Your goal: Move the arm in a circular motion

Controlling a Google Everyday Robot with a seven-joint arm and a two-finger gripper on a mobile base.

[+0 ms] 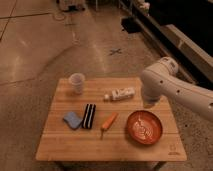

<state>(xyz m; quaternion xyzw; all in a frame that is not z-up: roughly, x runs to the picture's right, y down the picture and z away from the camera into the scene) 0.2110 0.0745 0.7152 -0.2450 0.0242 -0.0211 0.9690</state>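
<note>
The arm (pixel 167 87) is a large glossy white tube that comes in from the right edge and ends in a bulbous joint over the back right part of the wooden table (pixel 65 147). Its lower end hangs well above the table's right side, between a lying white bottle (pixel 120 93) and an orange bowl (pixel 144 127). The gripper itself does not show; it is hidden behind the arm's joint.
On the table stand a white cup (pixel 77 82) at the back left, a blue sponge (pixel 73 119), a black-and-white striped block (pixel 89 116) and a carrot (pixel 109 122) in the middle. A dark bench runs along the right wall. Bare floor lies behind.
</note>
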